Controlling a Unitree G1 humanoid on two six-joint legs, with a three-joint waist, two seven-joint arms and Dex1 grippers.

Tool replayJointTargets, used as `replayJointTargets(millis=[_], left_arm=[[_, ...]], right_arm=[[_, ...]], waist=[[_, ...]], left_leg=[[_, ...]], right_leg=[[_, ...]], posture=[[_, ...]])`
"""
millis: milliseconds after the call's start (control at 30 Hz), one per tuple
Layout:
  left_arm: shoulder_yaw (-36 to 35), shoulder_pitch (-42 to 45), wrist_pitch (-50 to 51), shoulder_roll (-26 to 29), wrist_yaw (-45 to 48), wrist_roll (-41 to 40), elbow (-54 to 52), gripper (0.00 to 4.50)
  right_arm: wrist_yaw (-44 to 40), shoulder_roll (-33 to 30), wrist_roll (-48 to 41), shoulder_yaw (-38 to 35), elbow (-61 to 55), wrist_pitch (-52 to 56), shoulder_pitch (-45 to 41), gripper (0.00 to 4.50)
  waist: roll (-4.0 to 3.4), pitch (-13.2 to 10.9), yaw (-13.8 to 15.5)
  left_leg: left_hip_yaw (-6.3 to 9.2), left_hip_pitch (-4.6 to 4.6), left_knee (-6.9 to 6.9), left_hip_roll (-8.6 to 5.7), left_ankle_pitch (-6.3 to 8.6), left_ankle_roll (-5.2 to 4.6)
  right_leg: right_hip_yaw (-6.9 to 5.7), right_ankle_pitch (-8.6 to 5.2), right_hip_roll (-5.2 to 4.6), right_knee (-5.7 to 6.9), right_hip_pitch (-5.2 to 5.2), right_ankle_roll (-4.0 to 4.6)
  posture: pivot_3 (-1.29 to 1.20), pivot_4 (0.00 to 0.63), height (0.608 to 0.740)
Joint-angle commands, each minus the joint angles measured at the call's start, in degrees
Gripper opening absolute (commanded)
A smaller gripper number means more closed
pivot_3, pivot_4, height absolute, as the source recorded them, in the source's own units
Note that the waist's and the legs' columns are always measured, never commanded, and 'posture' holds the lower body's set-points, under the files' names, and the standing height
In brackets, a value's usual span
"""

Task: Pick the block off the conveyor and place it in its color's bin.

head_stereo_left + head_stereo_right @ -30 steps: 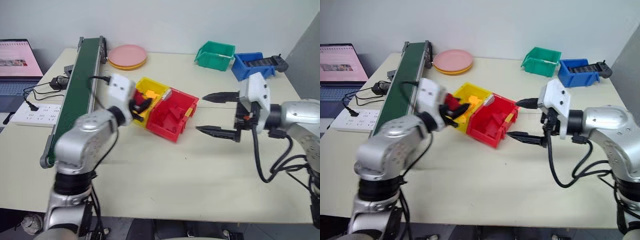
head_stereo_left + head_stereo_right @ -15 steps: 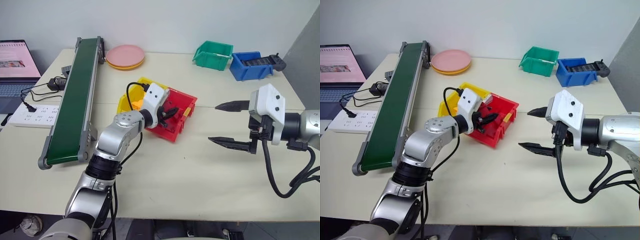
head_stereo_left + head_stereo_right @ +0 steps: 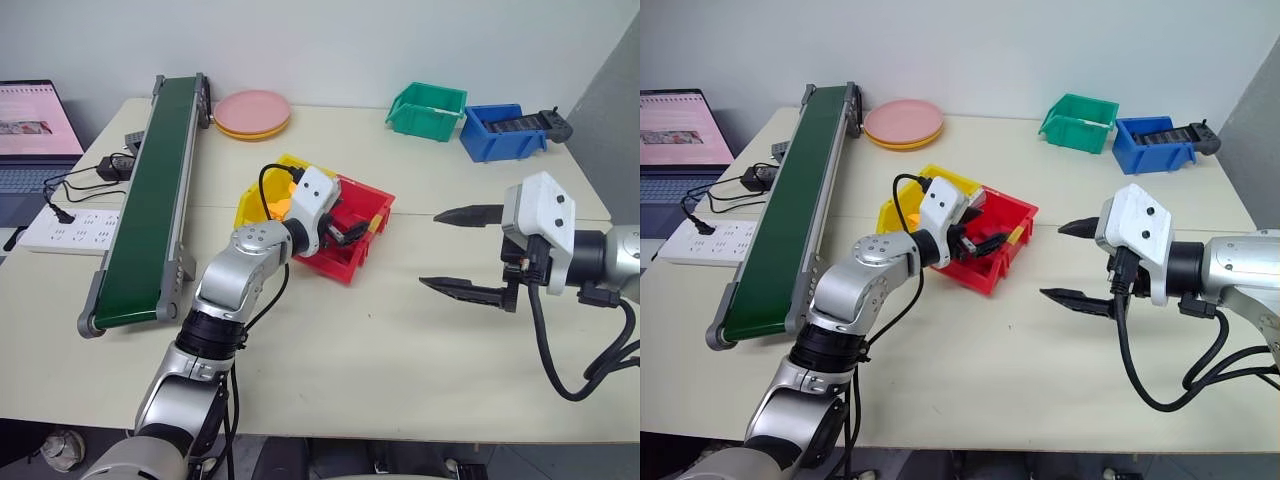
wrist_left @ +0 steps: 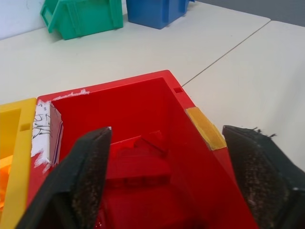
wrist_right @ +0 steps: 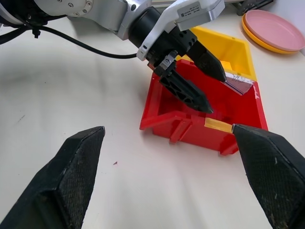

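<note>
Both arms silver-grey metallic, rounded segments, black ribbed joint rings. Left gripper (image 3: 983, 241): white boxy wrist housing, two black tapered fingers (image 5: 186, 90) with ridged inner faces. Right gripper (image 3: 466, 250): same white angular housing with small dark screw dots, two long black pointed fingers (image 3: 462, 288) with rough textured pads. Black cables loop off each wrist, thick one hanging under right forearm.

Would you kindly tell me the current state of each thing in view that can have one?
left gripper: open, over the red bin
right gripper: open, holding nothing, above the table
red bin: open-topped, a red block inside
yellow bin: touching the red bin
conveyor: belt bare
laptop: screen lit
</note>
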State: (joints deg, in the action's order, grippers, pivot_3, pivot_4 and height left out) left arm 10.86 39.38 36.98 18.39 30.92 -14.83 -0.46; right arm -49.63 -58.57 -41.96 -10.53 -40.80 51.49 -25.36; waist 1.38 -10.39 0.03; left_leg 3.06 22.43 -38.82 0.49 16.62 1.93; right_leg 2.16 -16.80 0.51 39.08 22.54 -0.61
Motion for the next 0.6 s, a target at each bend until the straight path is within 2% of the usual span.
replayJointTargets(millis=[33, 233, 367, 600], left_arm=[[-1.45, 0.71, -0.22, -0.22, 0.16, -0.18, -2.93, 4.45], [-4.04, 0.34, -0.48, 1.18, 0.44, -1.51, -7.08, 4.45], [-7.01, -1.42, -0.47, 4.2, 0.52, -1.79, -12.28, 4.45], [-11.22, -8.61, 1.44, 9.49, 1.88, -4.08, -20.75, 4.45]], right_arm=[[0.41, -0.94, -0.23, -1.89, -0.96, -1.38, 0.01, 4.5], [0.87, -0.91, 0.3, -1.52, -0.66, -1.62, -0.09, 4.5], [1.01, -0.98, 1.47, -1.11, 0.32, -2.53, -0.05, 4.5], [0.34, 0.04, 6.61, 1.14, 2.78, -9.23, 1.16, 4.5]], waist=[[0.0, 0.0, 0.0], [0.0, 0.0, -0.01], [0.0, 0.0, -0.15], [-0.01, 0.0, -0.1]], left_leg=[[0.0, 0.0, 0.0, 0.0, 0.0, 0.0], [0.0, 0.0, 0.0, 0.0, 0.0, 0.0], [-0.01, 0.0, 0.0, 0.02, 0.0, 0.0], [-0.02, -0.02, 0.0, 0.02, -0.01, 0.01]], right_leg=[[0.0, 0.0, 0.0, 0.0, 0.0, 0.0], [0.0, 0.0, 0.0, 0.0, 0.0, 0.0], [0.01, 0.0, 0.0, 0.0, 0.01, 0.0], [0.01, 0.0, 0.0, 0.0, 0.0, 0.0]], posture=[[0.0, 0.15, 0.74], [0.0, 0.15, 0.74], [0.0, 0.15, 0.74], [0.0, 0.15, 0.74]])
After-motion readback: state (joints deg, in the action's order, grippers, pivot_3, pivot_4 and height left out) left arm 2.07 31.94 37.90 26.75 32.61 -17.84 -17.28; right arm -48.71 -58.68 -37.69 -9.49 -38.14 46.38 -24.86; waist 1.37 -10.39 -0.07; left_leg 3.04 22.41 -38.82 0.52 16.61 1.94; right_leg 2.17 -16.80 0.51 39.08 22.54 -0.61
